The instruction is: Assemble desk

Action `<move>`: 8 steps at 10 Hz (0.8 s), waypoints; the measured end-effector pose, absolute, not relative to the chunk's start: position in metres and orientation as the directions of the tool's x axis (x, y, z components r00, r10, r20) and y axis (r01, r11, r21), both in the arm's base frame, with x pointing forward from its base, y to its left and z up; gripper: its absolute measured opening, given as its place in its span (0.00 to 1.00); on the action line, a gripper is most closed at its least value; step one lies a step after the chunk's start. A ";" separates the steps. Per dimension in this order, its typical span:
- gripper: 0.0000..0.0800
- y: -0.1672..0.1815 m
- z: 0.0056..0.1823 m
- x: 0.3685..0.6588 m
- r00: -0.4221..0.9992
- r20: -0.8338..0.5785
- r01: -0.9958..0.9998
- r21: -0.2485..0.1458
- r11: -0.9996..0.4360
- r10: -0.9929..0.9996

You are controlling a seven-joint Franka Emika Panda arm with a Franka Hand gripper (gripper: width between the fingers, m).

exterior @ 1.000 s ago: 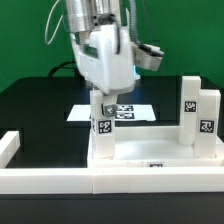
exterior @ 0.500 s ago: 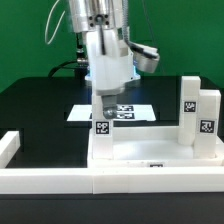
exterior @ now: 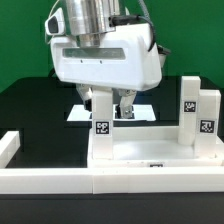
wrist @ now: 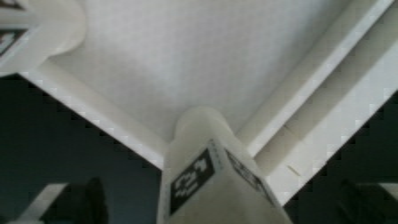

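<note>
Black tabletop with a green backdrop behind it, pretty standard setup. Nearest the camera in the exterior view there's a long white border wall (exterior: 60, 181) running across the front, with a short end piece sticking up at the exterior view's left.

Just behind that sits the desk panel (exterior: 160, 153), a big white tray-like rectangle with a raised rim, lying flat with its long axis running left-right across the exterior view. Four tagged legs are standing upright on it, long axes vertical: two legs (exterior: 103, 120) near the panel's left end, and two more legs (exterior: 190, 108) (exterior: 207, 118) at the right end, one behind the other with a gap between.

The gripper (exterior: 112, 100) hangs right over one of those left legs, with the fingers (exterior: 124, 104) reaching down around its top. Can't honestly tell if they're pinching it or just sitting beside it. The wrist view shows the leg (wrist: 210, 170) rising straight toward the camera with its tag visible, and the panel's inner corner (wrist: 196, 60) behind it.

Farther back, the marker board (exterior: 80, 112) lies flat on the table, partly hidden by a left leg and the gripper fingers.
</note>
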State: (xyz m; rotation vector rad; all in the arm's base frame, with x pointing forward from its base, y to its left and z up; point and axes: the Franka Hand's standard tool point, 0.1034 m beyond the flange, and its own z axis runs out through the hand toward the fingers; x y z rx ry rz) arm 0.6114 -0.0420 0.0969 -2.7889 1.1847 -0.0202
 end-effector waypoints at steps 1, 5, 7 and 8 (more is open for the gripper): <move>0.81 -0.042 0.097 0.612 0.735 -0.023 -0.676 -0.106 -0.729 -0.678; 0.81 -0.045 0.103 0.619 0.943 0.044 -0.325 -0.079 -0.942 -0.329; 0.67 -0.045 0.102 0.619 0.929 0.041 -0.364 -0.081 -0.928 -0.368; 0.42 -0.046 0.102 0.619 0.900 0.034 -0.431 -0.084 -0.899 -0.435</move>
